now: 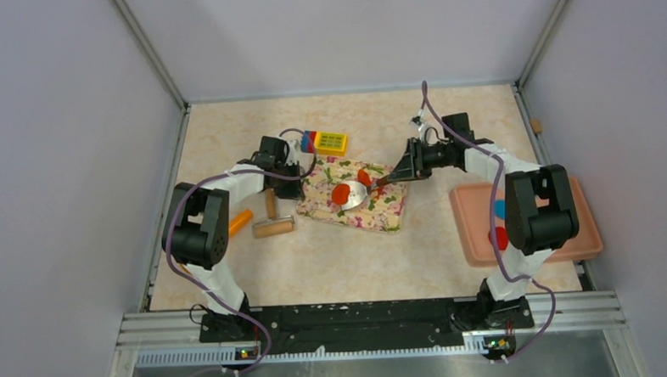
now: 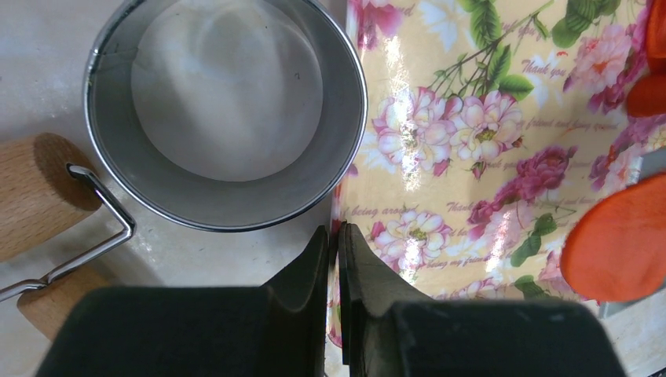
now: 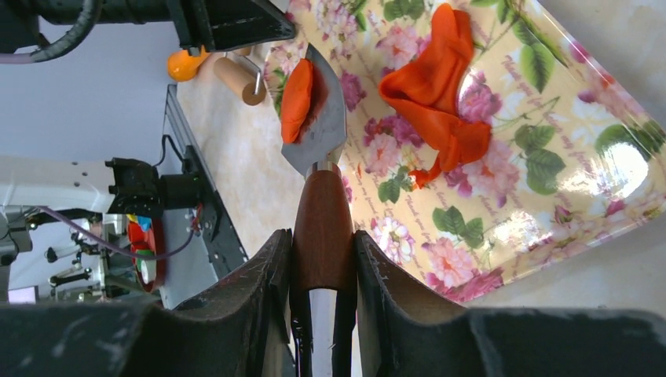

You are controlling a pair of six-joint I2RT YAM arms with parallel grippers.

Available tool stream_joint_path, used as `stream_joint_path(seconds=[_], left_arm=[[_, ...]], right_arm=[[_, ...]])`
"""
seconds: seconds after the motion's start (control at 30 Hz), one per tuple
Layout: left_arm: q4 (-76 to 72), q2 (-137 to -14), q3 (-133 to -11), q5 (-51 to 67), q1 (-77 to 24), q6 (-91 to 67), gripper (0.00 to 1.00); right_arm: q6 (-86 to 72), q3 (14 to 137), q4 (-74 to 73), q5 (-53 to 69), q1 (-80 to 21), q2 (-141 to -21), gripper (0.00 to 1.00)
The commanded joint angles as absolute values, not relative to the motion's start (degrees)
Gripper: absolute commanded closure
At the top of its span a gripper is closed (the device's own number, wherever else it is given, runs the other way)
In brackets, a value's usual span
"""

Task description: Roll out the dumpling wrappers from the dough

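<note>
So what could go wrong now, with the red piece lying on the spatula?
1. The dumpling wrapper lies near the blade's edge of the spatula held by the right gripper; a tilt could drop or fold it.
2. The left gripper pinches the edge of the floral mat; a tug could shift the leftover dough.

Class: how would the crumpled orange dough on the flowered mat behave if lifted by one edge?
Probably floppy: the dough lies folded and wrinkled. It would likely stretch or tear, since a thin tail trails off it. It may cling to the glossy mat rather than slide.
</note>
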State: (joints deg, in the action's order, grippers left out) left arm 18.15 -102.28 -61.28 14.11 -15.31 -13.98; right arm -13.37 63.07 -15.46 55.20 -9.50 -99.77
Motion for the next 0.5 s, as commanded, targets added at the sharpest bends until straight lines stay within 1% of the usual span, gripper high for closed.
stream_joint_path(seconds=[0.0,0.07,0.1,0.2,0.23,0.33,0.4,0.47], left_arm=[[18.93,-99.93,-63.5,13.64,-14.68,-12.26,0.9],[19.65,-99.26,-64.74,13.85,-14.6,-11.42,0.89],[20.03,-98.85,-65.43,14.0,-14.59,-11.1,0.87],[21.4,-97.4,-68.39,15.05,-14.59,-10.12,0.75],[21.7,-97.03,-69.31,15.56,-14.59,-9.65,0.68],[21.48,-95.94,-71.54,18.87,-14.59,-8.41,0.58],[21.19,-95.69,-73.21,20.42,-14.59,-8.21,0.55],[21.01,-95.64,-74.82,21.82,-14.63,-8.63,0.54]], right_arm=[[-15.49,62.09,-10.42,60.95,-8.76,-95.38,1.0],[-15.69,62.16,-10.47,61.09,-8.49,-94.77,1.0],[-15.78,62.34,-10.75,61.18,-8.18,-94.24,1.0],[-14.92,63.37,-13.29,61.32,-6.47,-92.29,1.0],[-14.08,63.93,-15.63,61.21,-5.68,-91.49,1.0],[-10.45,65.54,-22.17,61.04,-2.58,-87.91,1.0],[-8.42,65.96,-26.73,61.08,0.44,-85.55,1.0],[-6.24,66.21,-31.41,61.03,4.02,-83.18,1.0]])
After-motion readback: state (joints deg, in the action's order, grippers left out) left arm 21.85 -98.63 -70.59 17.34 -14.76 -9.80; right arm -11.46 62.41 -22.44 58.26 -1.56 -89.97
